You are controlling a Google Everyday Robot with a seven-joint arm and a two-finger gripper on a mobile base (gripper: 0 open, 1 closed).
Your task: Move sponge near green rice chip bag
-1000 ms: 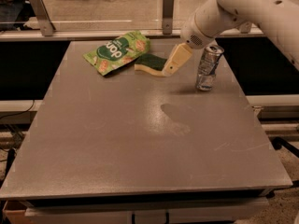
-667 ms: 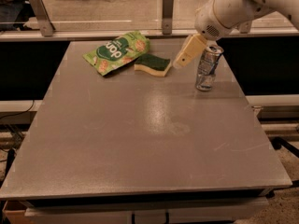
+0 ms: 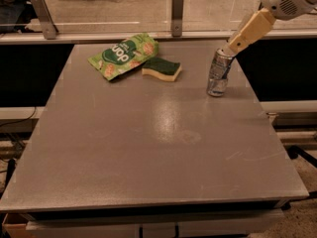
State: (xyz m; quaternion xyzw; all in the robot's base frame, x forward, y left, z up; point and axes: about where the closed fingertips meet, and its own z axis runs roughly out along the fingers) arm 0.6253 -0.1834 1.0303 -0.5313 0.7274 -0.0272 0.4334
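The sponge (image 3: 161, 68), dark green on top with a pale yellow layer below, lies flat on the grey table (image 3: 148, 148) near its far edge. Its left end sits right beside the lower right edge of the green rice chip bag (image 3: 124, 55), which lies flat at the back left. My gripper (image 3: 232, 47) is up at the right, well clear of the sponge, hanging just above the top of a crushed silver can (image 3: 218, 73). It holds nothing.
The crushed silver can stands upright at the table's back right. A glass barrier with two metal posts (image 3: 177, 11) runs along the far edge. The table's right edge is close to the can.
My gripper has moved away from the sponge and drawn back up and to the right, past the can. The sponge now lies still beside the bag.
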